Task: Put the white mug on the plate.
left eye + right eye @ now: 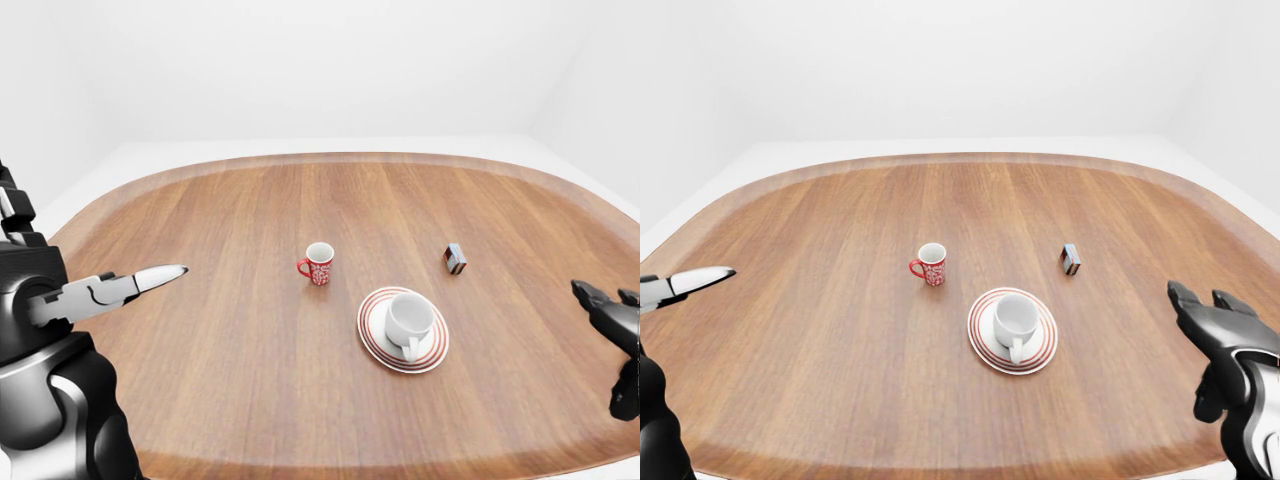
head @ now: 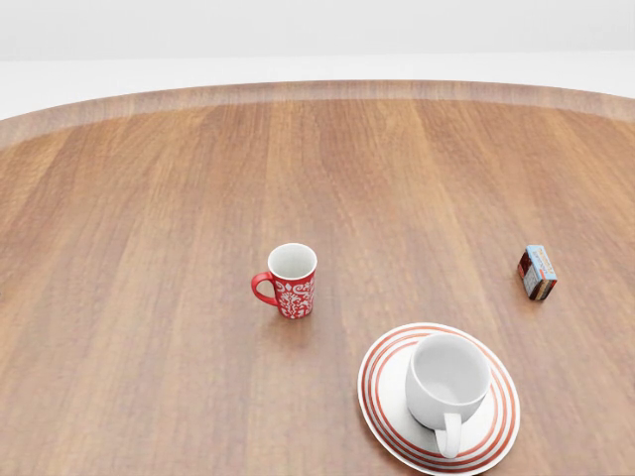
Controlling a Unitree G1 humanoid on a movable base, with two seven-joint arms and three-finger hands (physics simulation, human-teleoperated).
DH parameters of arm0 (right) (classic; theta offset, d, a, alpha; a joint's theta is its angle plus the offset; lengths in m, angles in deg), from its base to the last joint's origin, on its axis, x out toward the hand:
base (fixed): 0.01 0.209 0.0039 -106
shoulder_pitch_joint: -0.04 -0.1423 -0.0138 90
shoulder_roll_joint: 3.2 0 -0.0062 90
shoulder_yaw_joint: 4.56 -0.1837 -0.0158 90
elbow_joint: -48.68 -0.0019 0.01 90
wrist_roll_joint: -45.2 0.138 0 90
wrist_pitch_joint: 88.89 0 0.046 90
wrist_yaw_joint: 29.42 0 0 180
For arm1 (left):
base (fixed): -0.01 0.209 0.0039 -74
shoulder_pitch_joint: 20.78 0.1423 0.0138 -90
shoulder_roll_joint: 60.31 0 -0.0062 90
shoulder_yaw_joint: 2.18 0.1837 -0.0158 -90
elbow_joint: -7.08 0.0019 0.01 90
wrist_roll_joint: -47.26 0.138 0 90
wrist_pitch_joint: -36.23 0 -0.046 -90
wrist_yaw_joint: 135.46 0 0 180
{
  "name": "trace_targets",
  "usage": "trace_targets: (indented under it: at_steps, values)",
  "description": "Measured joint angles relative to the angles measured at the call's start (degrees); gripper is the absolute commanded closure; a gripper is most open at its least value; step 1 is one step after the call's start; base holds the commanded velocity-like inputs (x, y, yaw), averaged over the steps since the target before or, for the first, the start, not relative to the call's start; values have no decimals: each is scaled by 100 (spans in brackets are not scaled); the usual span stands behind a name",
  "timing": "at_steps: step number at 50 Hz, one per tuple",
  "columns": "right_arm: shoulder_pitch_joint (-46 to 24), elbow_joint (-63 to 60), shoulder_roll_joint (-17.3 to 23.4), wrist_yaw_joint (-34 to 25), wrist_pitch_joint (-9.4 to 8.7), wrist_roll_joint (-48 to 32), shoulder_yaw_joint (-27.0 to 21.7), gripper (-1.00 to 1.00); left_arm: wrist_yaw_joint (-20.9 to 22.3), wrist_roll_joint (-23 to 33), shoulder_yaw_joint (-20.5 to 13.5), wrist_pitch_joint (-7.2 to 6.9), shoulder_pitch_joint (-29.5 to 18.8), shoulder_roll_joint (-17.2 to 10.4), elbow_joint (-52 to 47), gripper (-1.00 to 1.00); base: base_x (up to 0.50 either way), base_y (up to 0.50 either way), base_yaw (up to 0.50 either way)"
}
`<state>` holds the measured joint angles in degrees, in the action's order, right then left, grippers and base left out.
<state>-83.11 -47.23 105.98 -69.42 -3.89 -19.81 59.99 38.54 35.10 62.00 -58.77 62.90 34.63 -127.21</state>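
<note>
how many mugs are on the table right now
2. The white mug stands upright on the striped plate at the head view's lower right; the red patterned mug stands on the table, up-left of it. None appears hidden.

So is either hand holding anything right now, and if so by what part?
Nothing is held. The right hand is open and well clear of the white mug, which stands on the plate; the left hand is open too.
</note>
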Motion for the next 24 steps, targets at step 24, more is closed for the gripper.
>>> trace_targets:
  at_steps: [24]
  values:
    - [4512,-5409,3011,0,0,7025,-6455,-100,8,34,1,0,9,12,-83,-100,0,0,0]
